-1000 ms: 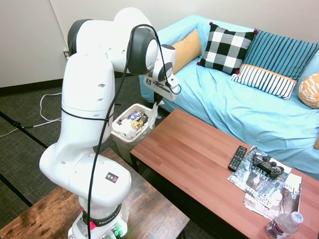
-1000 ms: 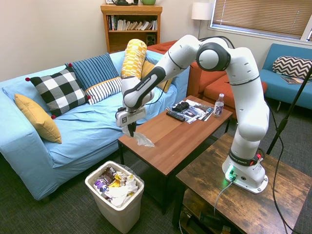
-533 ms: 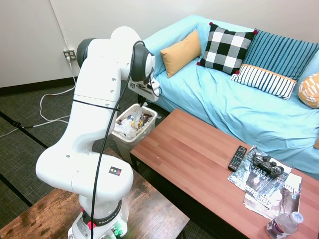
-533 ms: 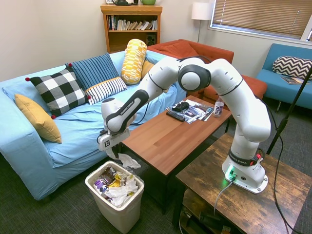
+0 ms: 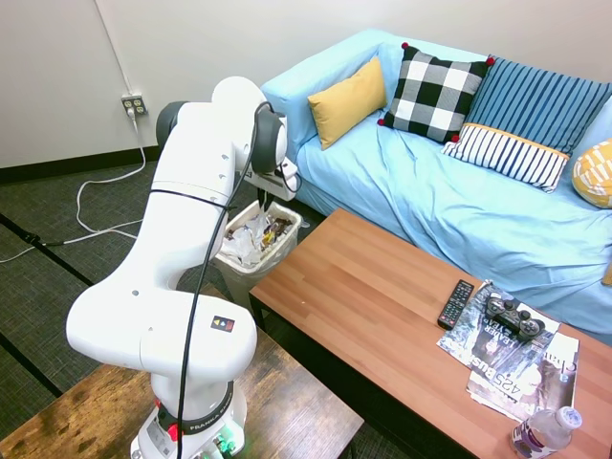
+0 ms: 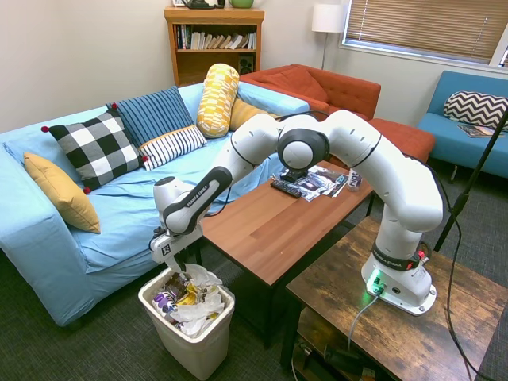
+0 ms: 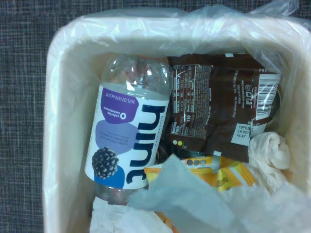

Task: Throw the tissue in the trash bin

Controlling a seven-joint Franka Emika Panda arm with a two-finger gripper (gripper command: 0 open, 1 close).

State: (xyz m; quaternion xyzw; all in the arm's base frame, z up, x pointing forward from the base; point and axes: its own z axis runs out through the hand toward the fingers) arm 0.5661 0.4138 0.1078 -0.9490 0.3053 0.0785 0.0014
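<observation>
The trash bin [image 6: 189,337] is a small white basket with a liner bag, standing on the carpet between the blue sofa and the coffee table's end. My gripper [image 6: 178,268] hangs just above its open top, pointing down. It is shut on the tissue [image 6: 203,275], a crumpled white wad that droops from the fingers onto the rubbish at the bin's rim. In the wrist view the tissue [image 7: 194,201] is a blurred pale mass close to the camera, over the bin's [image 7: 56,126] contents. In the first exterior view my gripper [image 5: 265,203] is above the bin [image 5: 239,279], partly hidden by the arm.
The bin holds a clear bottle [image 7: 126,141], a brown wrapper [image 7: 218,107] and yellow packets. The wooden coffee table [image 6: 270,226] stands right beside the bin, with a remote [image 5: 455,303], magazines [image 5: 516,359] and a water bottle [image 5: 545,432] at its far end. The blue sofa [image 6: 119,214] is close behind.
The arm has swung off the coffee table's end and come down over the trash bin, carrying the tissue; the tissue now touches the rubbish at the bin's top.
</observation>
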